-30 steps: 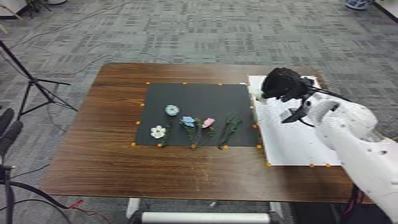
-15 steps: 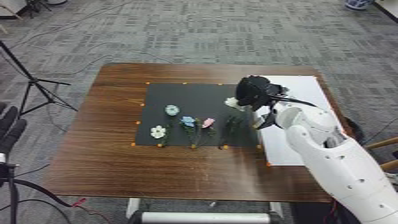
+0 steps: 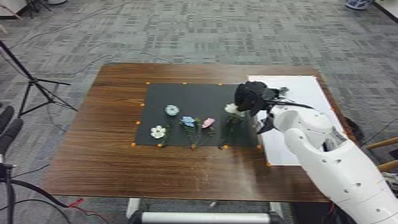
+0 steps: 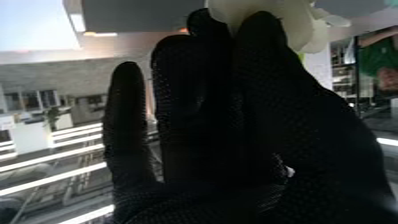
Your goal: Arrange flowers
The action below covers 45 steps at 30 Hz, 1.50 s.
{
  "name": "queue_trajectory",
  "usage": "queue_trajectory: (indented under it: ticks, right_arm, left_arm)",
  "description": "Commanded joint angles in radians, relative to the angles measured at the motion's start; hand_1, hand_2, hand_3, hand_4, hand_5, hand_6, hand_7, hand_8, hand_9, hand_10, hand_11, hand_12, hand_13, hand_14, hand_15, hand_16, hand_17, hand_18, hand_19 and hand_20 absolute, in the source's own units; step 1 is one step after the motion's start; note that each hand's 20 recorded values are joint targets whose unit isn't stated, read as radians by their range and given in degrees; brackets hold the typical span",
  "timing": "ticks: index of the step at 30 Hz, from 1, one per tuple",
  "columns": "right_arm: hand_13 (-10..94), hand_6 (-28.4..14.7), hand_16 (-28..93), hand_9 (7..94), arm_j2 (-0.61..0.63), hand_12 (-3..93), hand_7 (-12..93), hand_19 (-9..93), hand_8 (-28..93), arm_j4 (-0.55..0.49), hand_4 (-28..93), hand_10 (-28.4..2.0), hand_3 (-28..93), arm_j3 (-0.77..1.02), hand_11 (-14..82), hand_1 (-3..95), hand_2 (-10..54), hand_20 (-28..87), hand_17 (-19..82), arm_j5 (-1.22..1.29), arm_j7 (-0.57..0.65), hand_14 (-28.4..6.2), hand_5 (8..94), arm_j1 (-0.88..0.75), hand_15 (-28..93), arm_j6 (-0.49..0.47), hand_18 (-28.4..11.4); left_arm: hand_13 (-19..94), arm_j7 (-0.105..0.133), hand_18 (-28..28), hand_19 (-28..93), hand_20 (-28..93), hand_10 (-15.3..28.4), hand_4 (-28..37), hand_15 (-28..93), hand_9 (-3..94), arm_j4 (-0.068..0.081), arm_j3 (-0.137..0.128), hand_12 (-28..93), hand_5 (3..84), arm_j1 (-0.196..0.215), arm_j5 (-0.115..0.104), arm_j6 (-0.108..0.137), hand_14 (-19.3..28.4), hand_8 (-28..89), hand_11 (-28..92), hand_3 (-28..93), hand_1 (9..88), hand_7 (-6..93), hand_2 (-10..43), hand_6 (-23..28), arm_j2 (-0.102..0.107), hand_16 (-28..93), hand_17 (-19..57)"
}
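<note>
In the head view, your right hand (image 3: 252, 96) is pinching a large white flower (image 3: 233, 109) over the right part of the black mat (image 3: 169, 95), just beside the white sheet (image 3: 298, 90), and the right wrist view shows you its petals at the fingertips. You have a pale blue flower (image 3: 171, 109), blue flower (image 3: 187, 121), pink flower (image 3: 208, 122) and small white flower (image 3: 158, 131) lying on the mat. Your left hand (image 3: 11, 132) is off the table (image 3: 107, 115), fingers relaxed.
</note>
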Motion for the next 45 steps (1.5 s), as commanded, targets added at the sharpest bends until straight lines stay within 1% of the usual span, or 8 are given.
queue_trajectory:
  ticks: [1,6,9,13,25,32,42,45]
  right_arm:
    - [70,3.9,45,83.0,0.001,33.6,31,67,-3,-0.012,-28,-5.3,65,-0.005,4.9,59.2,-9.5,37,27,-0.017,-0.004,-0.2,73.2,-0.008,46,-0.021,-18.2]
    - [69,3.8,46,80.5,0.008,33.0,32,65,-5,-0.021,-28,-5.5,65,0.001,5.1,59.3,-9.5,36,26,-0.025,0.008,0.9,69.2,-0.022,44,-0.016,-17.9]
    - [68,3.5,45,75.0,0.016,28.1,29,66,-6,-0.029,-28,-6.4,65,-0.004,10.4,58.6,-9.5,35,26,-0.045,0.009,1.0,65.7,-0.029,44,0.004,-18.1]
    - [67,3.6,44,68.3,0.023,19.5,26,66,-16,-0.042,-28,-7.7,63,-0.006,17.7,58.4,-9.5,34,26,-0.074,0.014,1.1,60.0,-0.043,46,0.018,-18.0]
    - [65,2.6,43,62.3,0.033,16.8,24,67,-16,-0.131,-28,-9.2,67,0.074,15.9,58.9,-9.5,34,26,-0.044,0.058,0.9,57.0,-0.071,47,-0.003,-18.2]
    - [64,1.6,41,59.7,0.002,16.5,22,68,-15,-0.031,-28,-10.3,68,0.014,14.2,56.5,-9.5,35,25,-0.071,0.255,-0.6,55.0,0.002,53,0.202,-18.9]
    - [61,-2.5,36,47.4,-0.006,14.3,16,71,-12,0.106,-28,-13.7,72,-0.029,9.1,53.8,-9.5,35,26,-0.088,0.415,-5.5,45.1,0.133,64,0.074,-20.8]
    - [60,-2.9,35,44.6,0.009,13.7,15,71,-12,0.141,-28,-13.8,72,-0.069,7.3,53.8,-9.5,34,26,-0.158,0.409,-6.4,44.0,0.177,66,-0.018,-21.1]
  left_arm:
    - [20,0.026,9.4,17,10,11.7,-28.3,18,27.6,-0.008,-0.005,12,34.7,0.007,0.011,0.016,12.1,-7,9,69,20.0,6.8,18.7,7.2,0.0,-2,-4.9]
    - [19,0.013,9.3,17,10,11.8,-28.3,18,24.6,-0.008,-0.002,12,33.8,-0.008,0.027,0.018,12.2,-7,8,69,20.5,7.0,18.6,7.3,-0.001,-2,-4.7]
    - [19,0.021,9.3,17,10,11.5,-28.3,18,22.6,-0.017,-0.002,12,32.9,-0.011,0.022,0.067,12.2,-7,7,69,21.4,7.4,17.8,7.3,0.001,-2,-4.7]
    - [18,0.03,9.3,17,10,11.1,-28.3,19,19.8,-0.019,-0.007,13,31.9,-0.003,0.012,0.071,12.2,-7,7,69,23.0,7.9,16.4,7.4,0.0,-1,-4.7]
    - [19,0.004,9.4,17,10,12.1,-28.2,20,23.5,-0.007,0.006,13,32.9,-0.005,0.013,0.024,12.3,-7,9,71,24.5,9.0,17.4,7.5,0.003,-1,-4.8]
    - [19,0.01,9.6,18,10,12.4,-28.3,20,24.4,-0.013,0.001,13,33.3,0.012,0.018,0.02,12.4,-7,9,71,24.9,8.8,16.7,7.6,-0.005,-2,-5.0]
    - [19,0.017,9.6,17,9,12.4,-28.3,20,24.5,-0.012,0.017,13,33.2,0.008,0.015,0.016,12.5,-7,9,70,24.4,8.5,16.6,7.5,-0.002,-2,-5.0]
    - [19,-0.02,9.6,17,9,12.4,-28.3,20,24.6,-0.008,0.006,13,33.2,0.01,0.052,-0.019,12.5,-7,9,70,24.2,8.4,16.6,7.5,-0.02,-2,-5.0]
